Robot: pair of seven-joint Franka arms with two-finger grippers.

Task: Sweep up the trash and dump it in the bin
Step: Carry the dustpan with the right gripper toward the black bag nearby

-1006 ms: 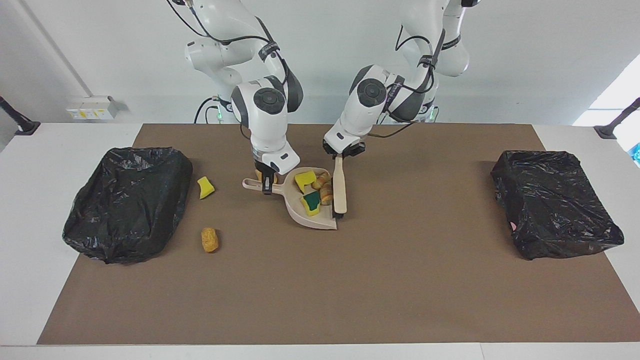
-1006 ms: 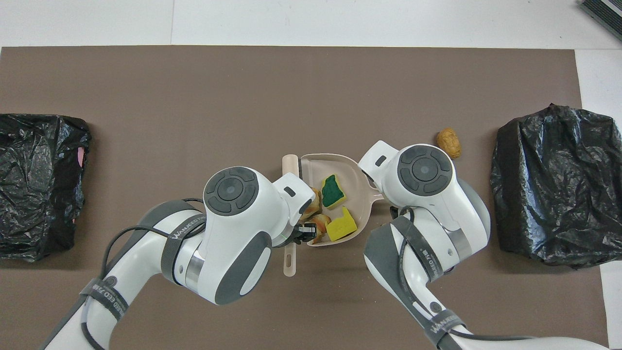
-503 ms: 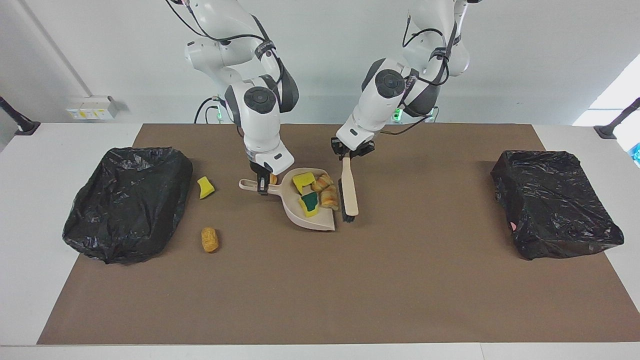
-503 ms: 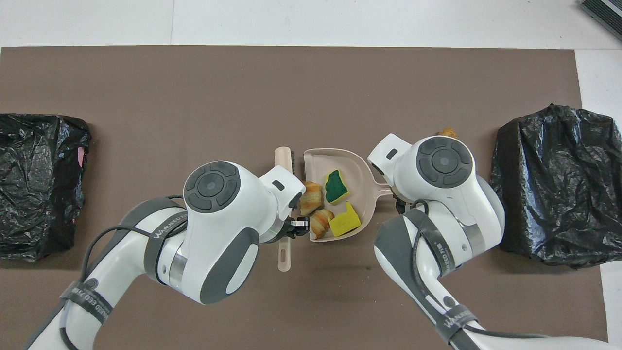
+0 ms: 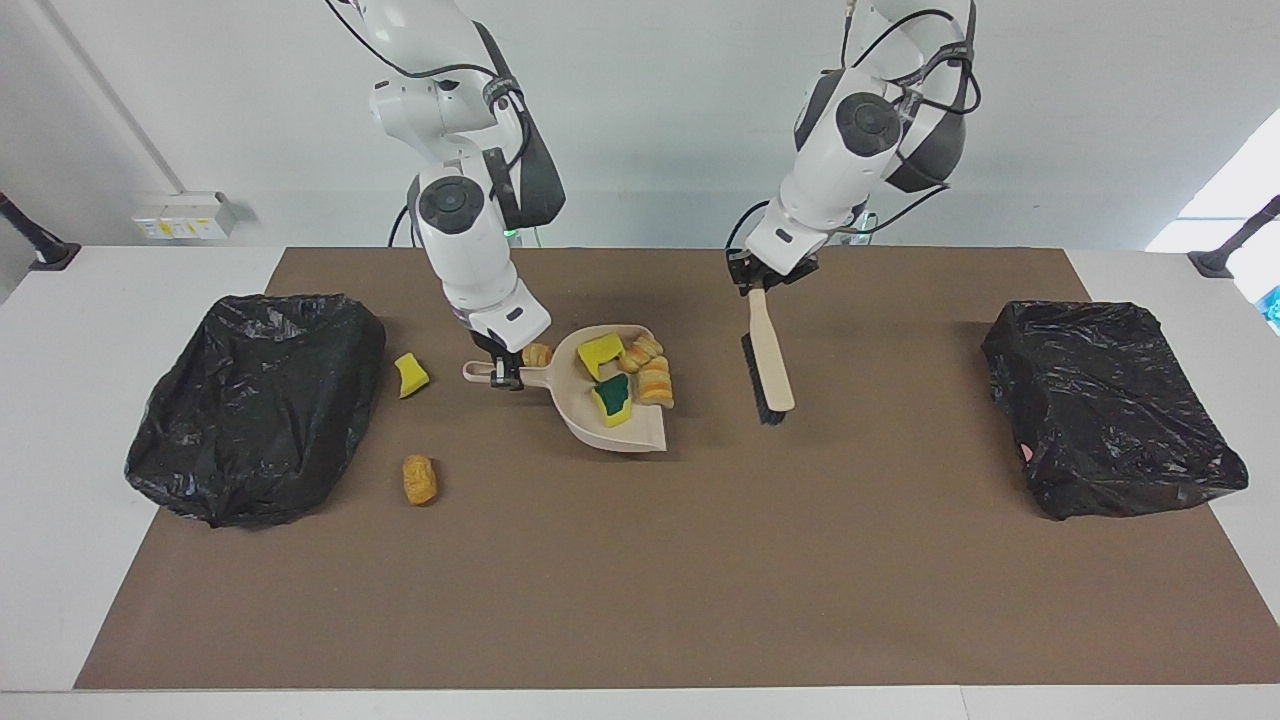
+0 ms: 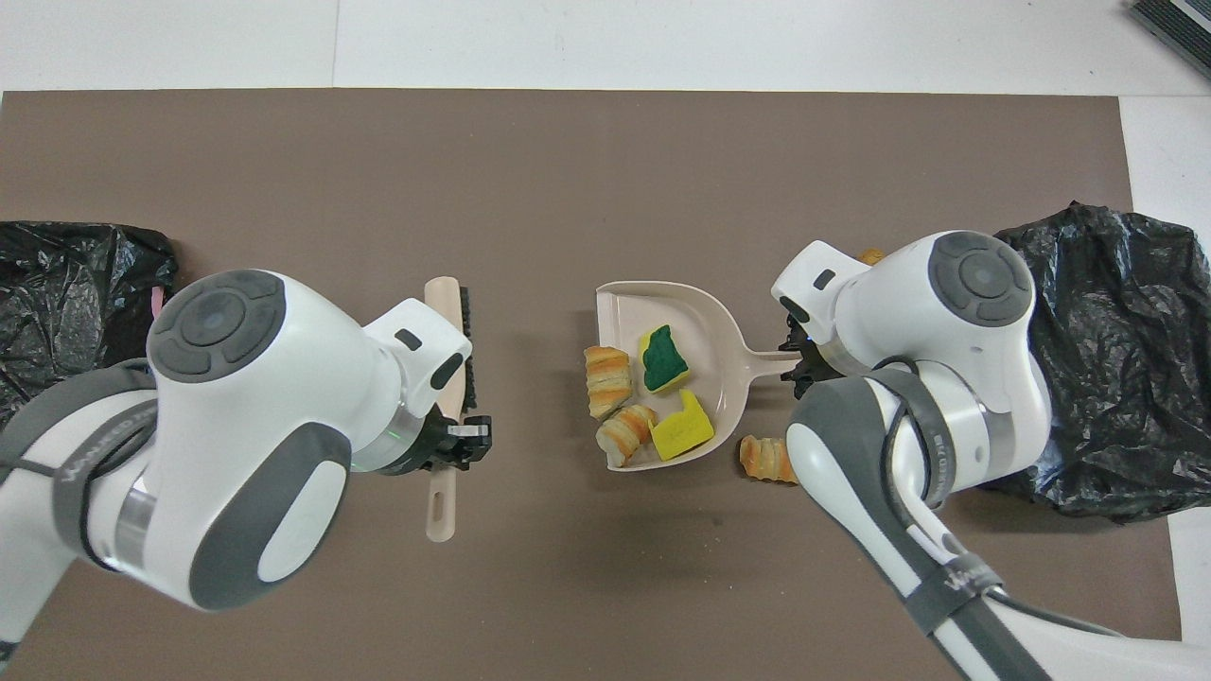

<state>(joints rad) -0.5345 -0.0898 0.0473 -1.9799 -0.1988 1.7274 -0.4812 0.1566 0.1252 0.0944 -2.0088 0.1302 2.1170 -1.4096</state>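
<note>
Right gripper [image 5: 506, 376] is clamping the dustpan [image 5: 600, 400] by its handle, pan loaded and held above the middle of the brown mat [image 5: 640, 580] — two sponge chunks [image 5: 607, 375] and two bread pieces [image 5: 652, 378] are lying in it, the bread right at the open lip. Main risk: the pan is looking shallow and the bread is sitting at the unwalled edge, so any tilt toward the lip or a jerky swing is likely spilling it back onto the mat. One bread piece [image 6: 766, 458] is lying on the mat just outside the pan, by the handle and under the right arm — moving off now is leaving it there. Left gripper [image 5: 762, 276] is gripping the brush [image 5: 768, 370] by its handle, brush hanging over the mat toward the left arm's end, well apart from the pan — so nothing is guarding the lip. Still loose near the mat's edge at the right arm's end: a yellow sponge piece [image 5: 410, 374] and a bread roll [image 5: 419, 479], both just beside the black bin bag [image 5: 250, 400]. They are lying between the pan and that bag, so a low pass is risking knocking them about. The bag's mouth is looking slumped, so I cannot tell how open it is — a dump could be landing on the plastic. A second bag [image 5: 1110, 405] is sitting at the other end.
</note>
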